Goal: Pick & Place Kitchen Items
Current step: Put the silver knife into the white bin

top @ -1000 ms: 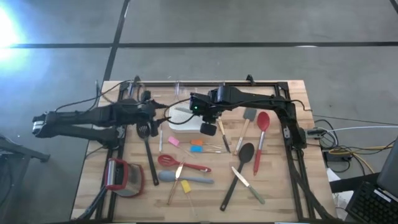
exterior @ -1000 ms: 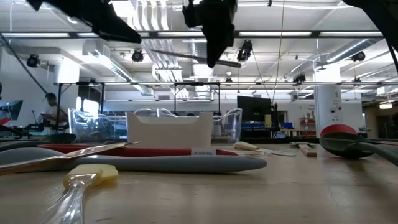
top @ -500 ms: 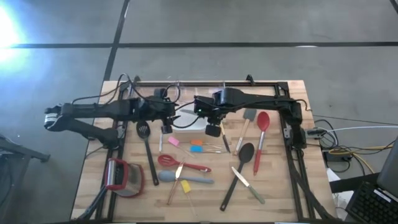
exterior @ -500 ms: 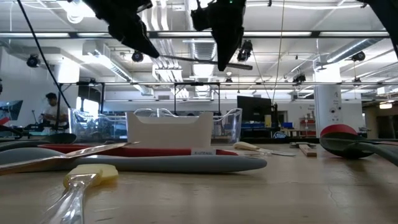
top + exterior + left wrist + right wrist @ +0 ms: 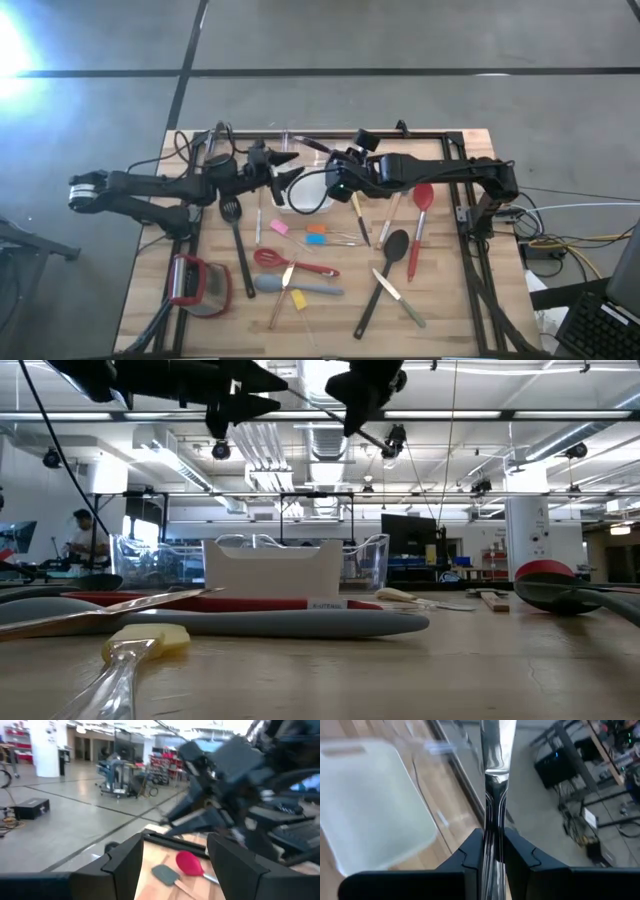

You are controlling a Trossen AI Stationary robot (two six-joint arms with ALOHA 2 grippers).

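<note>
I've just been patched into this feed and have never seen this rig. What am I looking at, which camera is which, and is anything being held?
Two dark robot arms work over a wooden table. One picture looks straight down, one looks level across the tabletop, and one comes from each wrist. The right gripper is shut on a metal utensil, held above the white dish. The left gripper faces it with fingers open, holding nothing. Loose on the table lie a red slotted spoon, a grey-blue spatula, a black spoon, a red spoon and a black slotted turner.

white square dish (image 5: 303,192) | clear plastic tub (image 5: 372,560) behind | red-and-grey gadget (image 5: 192,283) near table corner
</note>
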